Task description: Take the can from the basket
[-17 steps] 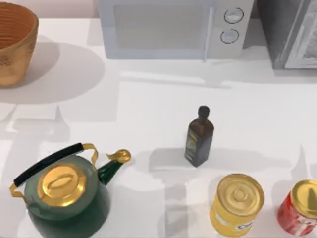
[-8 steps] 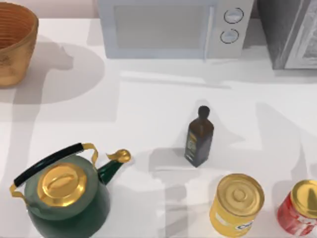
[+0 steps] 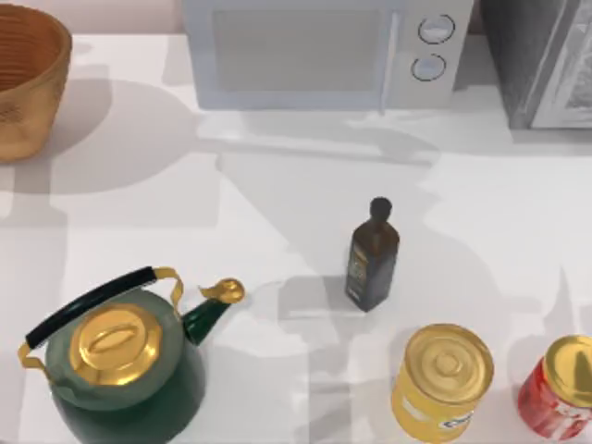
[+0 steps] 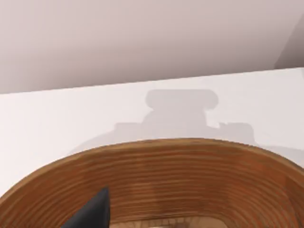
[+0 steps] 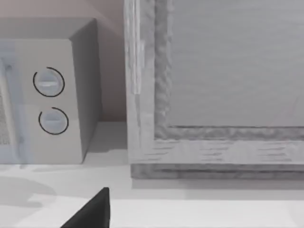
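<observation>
Meanwhile nothing standing on the surface (image 3: 277, 185) has shifted over the last second: the green kettle (image 3: 120, 370), the dark bottle (image 3: 372, 254), the big yellow can (image 3: 442, 379) and the smaller red can (image 3: 560, 388) sit exactly where they did. What has changed is the shade cast on the surface. The grey patches that lay near the kettle's side have spread and slid toward the microwave (image 3: 314, 51), which suggests both arms are travelling overhead. The left tool (image 4: 92, 211) now hangs close over the basket (image 4: 190, 171), with the woven wall just ahead of it and curving round below it, and pale surface and a wall beyond. Whether this tool is spread or pressed together cannot be told. Only a strip of the basket's floor shows from here, and from above it is cut by the edge, so where the can lies cannot be told; by the task it should be inside, below and ahead of the left tool. The move seems to be an approach, with the reach down into the basket not yet made. The right tool (image 5: 92, 209) faces the microwave's dials and a grey cabinet (image 5: 213, 71), well apart from the basket, and its state cannot be told either.
</observation>
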`<state>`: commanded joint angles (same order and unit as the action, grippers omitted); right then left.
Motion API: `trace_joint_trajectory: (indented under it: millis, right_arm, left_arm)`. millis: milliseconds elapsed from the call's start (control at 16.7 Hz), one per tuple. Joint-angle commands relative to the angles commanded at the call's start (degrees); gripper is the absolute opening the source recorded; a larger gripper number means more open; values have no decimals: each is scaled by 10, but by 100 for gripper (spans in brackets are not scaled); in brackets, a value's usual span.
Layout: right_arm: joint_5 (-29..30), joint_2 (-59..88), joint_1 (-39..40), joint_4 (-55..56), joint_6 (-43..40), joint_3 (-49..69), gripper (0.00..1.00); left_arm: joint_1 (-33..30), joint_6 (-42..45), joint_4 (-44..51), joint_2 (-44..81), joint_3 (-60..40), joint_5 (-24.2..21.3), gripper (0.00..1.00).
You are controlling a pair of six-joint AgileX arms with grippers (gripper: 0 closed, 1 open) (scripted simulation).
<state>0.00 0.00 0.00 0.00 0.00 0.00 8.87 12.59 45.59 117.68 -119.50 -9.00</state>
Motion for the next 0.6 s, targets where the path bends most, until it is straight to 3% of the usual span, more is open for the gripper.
trace_joint_trajectory:
  millis: [600]
  right_arm:
    - [0, 0, 0, 0, 0, 0, 100]
  left_arm:
    - [38, 4, 188, 243, -139, 4, 100]
